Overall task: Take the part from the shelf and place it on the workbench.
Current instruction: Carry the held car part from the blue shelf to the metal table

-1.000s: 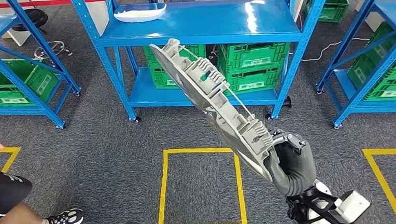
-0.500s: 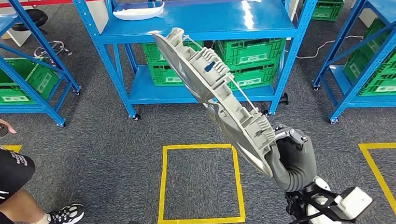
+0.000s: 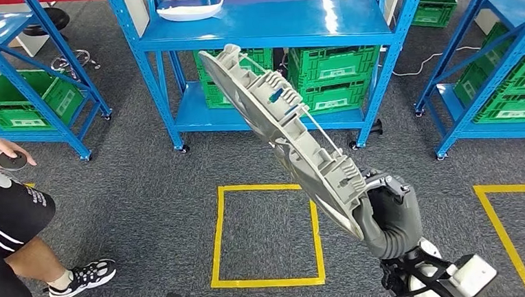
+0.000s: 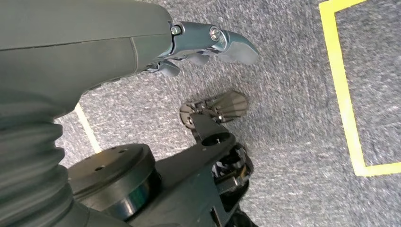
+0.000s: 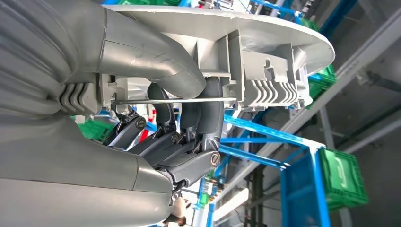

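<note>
The part [image 3: 279,130] is a long grey moulded plastic panel with ribs and clips. My right hand [image 3: 388,216] grips its lower end, and it slants up and to the left over the carpet. In the right wrist view the fingers [image 5: 189,118] curl around a ribbed edge of the part [image 5: 265,42], with the thumb across its flat side. My left hand [image 4: 208,45] hangs above the grey floor and holds nothing. Its thumb is stretched out and its fingers are loosely bent.
A blue shelf rack [image 3: 266,24] stands ahead with a white part [image 3: 189,10] on top and green crates [image 3: 331,75] below. More blue racks flank it left [image 3: 69,71] and right [image 3: 474,53]. A yellow taped square [image 3: 268,282] marks the carpet. A person [image 3: 1,199] stands at the left.
The whole picture has shifted a little, so the camera moved. The person at the left has stepped further into view. My right hand keeps its grip on the part.
</note>
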Robot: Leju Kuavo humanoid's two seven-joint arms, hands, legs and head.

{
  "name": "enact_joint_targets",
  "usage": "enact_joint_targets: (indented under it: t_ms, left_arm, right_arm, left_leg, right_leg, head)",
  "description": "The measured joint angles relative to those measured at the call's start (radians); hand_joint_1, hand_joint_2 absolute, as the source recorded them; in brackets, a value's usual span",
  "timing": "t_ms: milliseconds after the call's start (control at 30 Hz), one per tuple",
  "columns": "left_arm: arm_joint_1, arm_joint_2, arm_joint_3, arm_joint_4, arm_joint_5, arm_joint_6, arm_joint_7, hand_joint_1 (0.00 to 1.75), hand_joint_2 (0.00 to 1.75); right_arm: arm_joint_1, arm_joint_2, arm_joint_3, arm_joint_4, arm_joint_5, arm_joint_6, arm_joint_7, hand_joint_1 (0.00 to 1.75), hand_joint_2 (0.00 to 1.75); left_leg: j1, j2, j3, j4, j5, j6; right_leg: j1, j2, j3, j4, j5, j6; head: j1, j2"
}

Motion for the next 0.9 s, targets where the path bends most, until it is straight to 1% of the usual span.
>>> enact_joint_targets:
  t_ms: [67, 100, 133, 167, 200, 233, 267, 300, 333, 367, 400, 433, 467, 500, 567, 600, 633, 667, 733, 767, 800, 833, 867, 900]
  left_arm:
    - [0.002, -0.001, 0.001, 0.000, 0.002, -0.002, -0.001, 0.00, 1.75]
    - [0.003, -0.001, 0.001, 0.000, 0.002, -0.004, -0.001, 0.00, 1.75]
    - [0.004, -0.002, 0.002, 0.000, 0.001, -0.007, -0.001, 0.00, 1.75]
    - [0.004, -0.002, 0.002, 0.000, 0.000, -0.009, -0.001, 0.00, 1.75]
    - [0.004, -0.003, 0.002, 0.000, -0.001, -0.010, -0.001, 0.00, 1.75]
    - [0.004, -0.004, 0.002, 0.000, -0.002, -0.011, -0.001, 0.00, 1.75]
    - [0.005, -0.004, 0.003, 0.000, -0.003, -0.011, -0.001, 0.00, 1.75]
    - [0.005, -0.005, 0.003, 0.000, -0.004, -0.012, -0.001, 0.00, 1.75]
    - [0.005, -0.005, 0.004, 0.000, -0.004, -0.012, -0.001, 0.00, 1.75]
    - [0.004, -0.005, 0.005, 0.000, -0.005, -0.012, -0.001, 0.00, 1.75]
    - [0.003, -0.005, 0.006, 0.000, -0.005, -0.012, -0.001, 0.00, 1.75]
    - [0.001, -0.005, 0.007, -0.001, -0.005, -0.012, -0.002, 0.00, 1.75]
    - [0.000, -0.005, 0.008, -0.001, -0.005, -0.012, -0.004, 0.00, 1.75]
    - [-0.001, -0.005, 0.008, -0.001, -0.006, -0.012, -0.005, 0.00, 1.75]
    - [0.000, -0.007, 0.008, -0.001, -0.006, -0.012, -0.007, 0.00, 1.75]
    - [-0.001, -0.007, 0.009, -0.001, -0.006, -0.013, -0.007, 0.00, 1.75]
    - [-0.002, -0.007, 0.009, -0.001, -0.006, -0.015, -0.009, 0.00, 1.75]
    - [-0.003, -0.008, 0.011, -0.002, -0.005, -0.019, -0.013, 0.00, 1.75]
    - [-0.003, -0.007, 0.018, -0.002, -0.003, -0.030, -0.023, 0.00, 1.75]
    - [-0.002, -0.008, 0.021, -0.002, -0.002, -0.035, -0.028, 0.00, 1.75]
    - [-0.001, -0.008, 0.023, -0.002, -0.001, -0.037, -0.032, 0.00, 1.75]
    - [0.000, -0.008, 0.025, -0.002, 0.000, -0.039, -0.036, 0.00, 1.75]
    - [0.000, -0.008, 0.025, -0.002, 0.000, -0.039, -0.040, 0.00, 1.75]
    - [0.000, -0.008, 0.025, -0.002, 0.001, -0.039, -0.043, 0.00, 1.75]
  right_arm:
    - [0.003, 0.000, 0.000, -0.006, 0.003, -0.001, 0.000, 1.75, 1.75]
    - [0.005, 0.000, 0.000, -0.009, 0.005, -0.001, 0.000, 1.75, 1.75]
    - [0.006, 0.000, -0.001, -0.012, 0.006, -0.001, 0.000, 1.75, 1.75]
    - [0.008, 0.001, -0.001, -0.015, 0.008, 0.000, 0.001, 1.75, 1.75]
    - [0.009, 0.001, -0.001, -0.016, 0.009, 0.001, 0.001, 1.75, 1.75]
    - [0.012, 0.002, -0.001, -0.017, 0.010, 0.002, 0.002, 1.75, 1.75]
    - [0.014, 0.002, -0.001, -0.017, 0.011, 0.003, 0.003, 1.75, 1.75]
    - [0.017, 0.002, -0.001, -0.017, 0.011, 0.003, 0.003, 1.75, 1.75]
    - [0.018, 0.002, -0.001, -0.017, 0.012, 0.003, 0.003, 1.75, 1.75]
    - [0.019, 0.002, -0.001, -0.017, 0.013, 0.003, 0.003, 1.75, 1.75]
    - [0.020, 0.002, -0.001, -0.018, 0.013, 0.003, 0.002, 1.75, 1.75]
    - [0.020, 0.002, -0.001, -0.018, 0.015, 0.002, 0.001, 1.75, 1.75]
    - [0.020, 0.002, -0.001, -0.018, 0.016, 0.002, 0.000, 1.75, 1.75]
    - [0.021, 0.002, -0.001, -0.018, 0.016, 0.001, -0.001, 1.75, 1.75]
    - [0.021, 0.002, -0.001, -0.018, 0.017, 0.000, -0.003, 1.75, 1.75]
    - [0.022, 0.002, -0.001, -0.018, 0.017, 0.000, -0.003, 1.75, 1.75]
    - [0.022, 0.002, -0.001, -0.018, 0.017, 0.000, -0.004, 1.75, 1.75]
    - [0.023, 0.002, -0.001, -0.018, 0.017, 0.000, -0.004, 1.75, 1.75]
    - [0.023, 0.002, -0.001, -0.017, 0.017, 0.000, -0.004, 1.75, 1.75]
    - [0.023, 0.002, -0.001, -0.017, 0.017, 0.001, -0.004, 1.75, 1.75]
    - [0.023, 0.002, -0.001, -0.017, 0.017, 0.001, -0.004, 1.75, 1.75]
    - [0.022, 0.002, -0.001, -0.017, 0.017, 0.002, -0.004, 1.75, 1.75]
    - [0.021, 0.002, -0.001, -0.017, 0.017, 0.002, -0.003, 1.75, 1.75]
    - [0.019, 0.002, -0.001, -0.017, 0.017, 0.003, -0.003, 1.75, 1.75]
  left_leg:
    - [0.003, 0.000, -0.003, -0.002, 0.006, -0.013]
    - [0.005, -0.001, -0.009, 0.008, -0.005, -0.018]
    - [0.005, -0.001, -0.022, 0.038, -0.031, -0.022]
    - [0.006, -0.002, -0.041, 0.088, -0.071, -0.026]
    - [0.007, -0.002, -0.062, 0.153, -0.115, -0.029]
    - [0.007, -0.002, -0.081, 0.218, -0.153, -0.031]
    - [0.008, -0.002, -0.088, 0.261, -0.175, -0.033]
    - [0.008, -0.002, -0.078, 0.268, -0.178, -0.033]
    - [0.008, -0.002, -0.045, 0.233, -0.164, -0.032]
    - [0.008, -0.002, 0.004, 0.163, -0.140, -0.030]
    - [0.007, -0.002, 0.054, 0.086, -0.123, -0.025]
    - [0.005, -0.002, 0.090, 0.025, -0.109, -0.020]
    - [0.003, -0.003, 0.110, -0.012, -0.103, -0.015]
    - [0.000, -0.003, 0.112, -0.021, -0.102, -0.009]
    - [-0.001, -0.002, 0.105, -0.021, -0.089, 0.004]
    - [0.001, -0.001, 0.100, -0.024, -0.082, 0.012]
    - [0.002, 0.000, 0.094, -0.026, -0.073, 0.019]
    - [0.005, 0.001, 0.085, -0.028, -0.065, 0.025]
    - [0.004, 0.002, 0.065, -0.027, -0.051, 0.029]
    - [0.004, 0.002, 0.055, -0.025, -0.044, 0.029]
    - [0.004, 0.003, 0.045, -0.022, -0.039, 0.028]
    - [0.004, 0.003, 0.036, -0.019, -0.034, 0.026]
    - [0.005, 0.002, 0.029, -0.015, -0.030, 0.024]
    - [0.005, 0.002, 0.023, -0.010, -0.027, 0.020]
  right_leg:
    - [0.000, -0.001, -0.006, -0.005, 0.015, -0.015]
    - [-0.001, -0.002, -0.010, -0.008, 0.024, -0.023]
    - [-0.004, -0.003, -0.016, -0.012, 0.033, -0.030]
    - [-0.005, -0.004, -0.024, -0.013, 0.041, -0.035]
    - [-0.005, -0.004, -0.033, -0.013, 0.048, -0.038]
    - [-0.004, -0.004, -0.043, -0.012, 0.055, -0.038]
    - [-0.004, -0.004, -0.052, -0.011, 0.061, -0.038]
    - [-0.003, -0.004, -0.061, -0.010, 0.068, -0.036]
    - [-0.003, -0.004, -0.069, -0.008, 0.073, -0.034]
    - [-0.003, -0.003, -0.076, -0.006, 0.079, -0.031]
    - [-0.003, -0.003, -0.082, -0.003, 0.084, -0.027]
    - [-0.002, -0.004, -0.085, -0.001, 0.088, -0.022]
    - [-0.001, -0.004, -0.088, 0.001, 0.092, -0.017]
    - [-0.001, -0.004, -0.089, 0.001, 0.096, -0.010]
    - [-0.003, -0.004, -0.092, -0.001, 0.105, 0.003]
    - [-0.004, -0.002, -0.097, 0.006, 0.098, 0.009]
    - [-0.005, -0.001, -0.109, 0.029, 0.076, 0.015]
    - [-0.007, 0.000, -0.128, 0.072, 0.040, 0.021]
    - [-0.010, 0.001, -0.172, 0.198, -0.043, 0.030]
    - [-0.010, 0.001, -0.185, 0.249, -0.066, 0.033]
    - [-0.011, 0.001, -0.181, 0.268, -0.070, 0.034]
    - [-0.012, 0.000, -0.158, 0.248, -0.058, 0.034]
    - [-0.013, 0.000, -0.116, 0.193, -0.035, 0.033]
    - [-0.013, 0.000, -0.066, 0.118, -0.020, 0.029]
  head:
    - [0.000, 0.000]
    - [-0.001, 0.000]
    - [-0.004, 0.000]
    - [-0.007, 0.000]
    - [-0.011, 0.000]
    - [-0.013, 0.000]
    - [-0.014, 0.000]
    - [-0.014, 0.000]
    - [-0.015, 0.000]
    - [-0.015, 0.000]
    - [-0.016, 0.000]
    - [-0.016, 0.000]
    - [-0.016, 0.000]
    - [-0.015, 0.000]
    - [-0.015, 0.000]
    - [-0.014, 0.000]
    - [-0.012, 0.000]
    - [-0.009, 0.000]
    - [-0.004, 0.000]
    - [-0.003, 0.000]
    - [-0.003, 0.000]
    - [-0.002, 0.000]
    - [-0.001, 0.000]
    - [-0.001, 0.000]
